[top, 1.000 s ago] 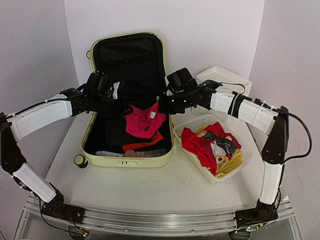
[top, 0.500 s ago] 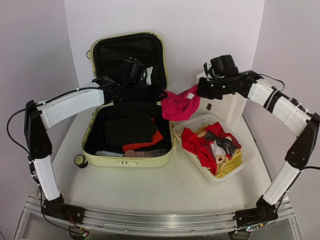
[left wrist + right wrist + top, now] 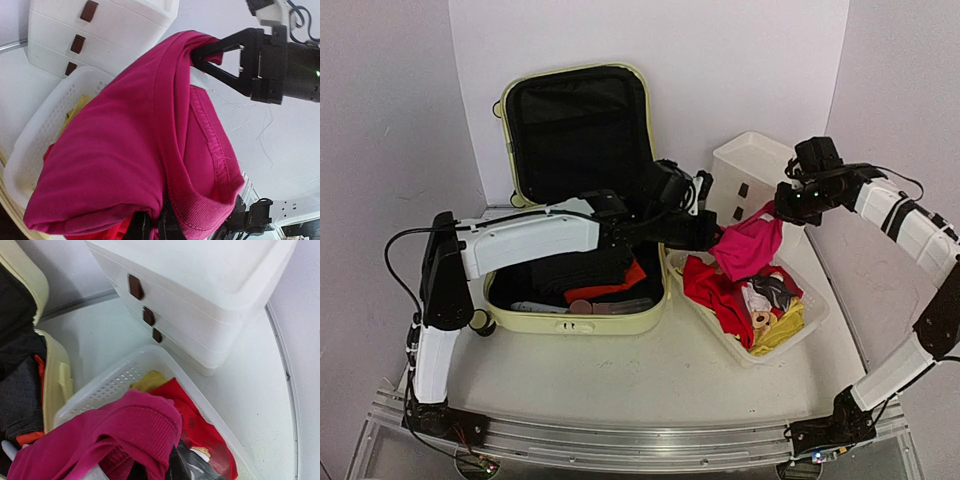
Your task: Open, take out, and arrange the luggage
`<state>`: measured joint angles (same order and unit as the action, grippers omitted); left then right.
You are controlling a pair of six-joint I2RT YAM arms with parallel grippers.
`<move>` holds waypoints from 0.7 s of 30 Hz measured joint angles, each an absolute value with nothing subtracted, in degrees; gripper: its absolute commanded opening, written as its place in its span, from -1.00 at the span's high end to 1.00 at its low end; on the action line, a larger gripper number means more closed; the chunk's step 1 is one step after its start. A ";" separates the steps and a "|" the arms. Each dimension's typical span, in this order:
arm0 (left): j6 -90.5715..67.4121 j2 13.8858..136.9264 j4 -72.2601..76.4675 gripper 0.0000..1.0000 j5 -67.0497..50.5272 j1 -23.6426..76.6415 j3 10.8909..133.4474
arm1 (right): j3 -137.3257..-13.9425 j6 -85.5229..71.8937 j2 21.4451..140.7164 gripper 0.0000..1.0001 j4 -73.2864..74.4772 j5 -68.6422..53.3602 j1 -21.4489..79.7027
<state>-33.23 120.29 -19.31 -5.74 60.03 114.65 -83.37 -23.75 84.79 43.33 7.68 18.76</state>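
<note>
The luggage (image 3: 570, 322) lies open on the table, lid upright against the back wall, with black and orange clothes (image 3: 582, 275) still in its base. A magenta garment (image 3: 745, 250) hangs stretched between both grippers above the white mesh basket (image 3: 712, 320). My left gripper (image 3: 708, 235) is shut on its left end, and my right gripper (image 3: 782, 208) is shut on its right end. In the left wrist view the magenta garment (image 3: 125, 150) fills the frame above my left gripper (image 3: 157, 227). In the right wrist view the garment (image 3: 135, 435) drapes over my right gripper (image 3: 160, 470).
The basket (image 3: 115, 375) holds red, yellow and grey clothes (image 3: 750, 295). A white three-drawer box (image 3: 750, 175) stands behind it at the back right. My left arm reaches across the front of the suitcase. A black caster wheel (image 3: 478, 321) sticks out at its near left corner.
Both arms have swung right, carrying the magenta garment from above the suitcase to above the basket. The left arm now stretches across the suitcase.
</note>
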 measured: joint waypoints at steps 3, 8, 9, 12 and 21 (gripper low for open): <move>-34.13 124.14 -17.87 1.00 -5.37 62.22 115.50 | -78.65 -23.94 85.41 1.00 43.40 6.59 16.14; -34.79 129.38 -17.43 1.00 -5.41 65.30 114.21 | -70.87 -24.91 86.72 0.96 43.66 6.26 13.61; -34.79 129.64 -17.47 1.00 -5.41 65.87 113.34 | -69.41 -25.19 86.52 0.90 43.68 6.39 13.61; -34.72 129.60 -17.17 0.98 -5.34 67.35 111.28 | -65.30 -26.04 85.17 0.71 43.68 6.52 13.65; -33.47 129.05 -16.51 -0.26 -7.20 68.58 109.43 | -55.61 -28.18 74.22 -0.09 41.98 6.61 13.15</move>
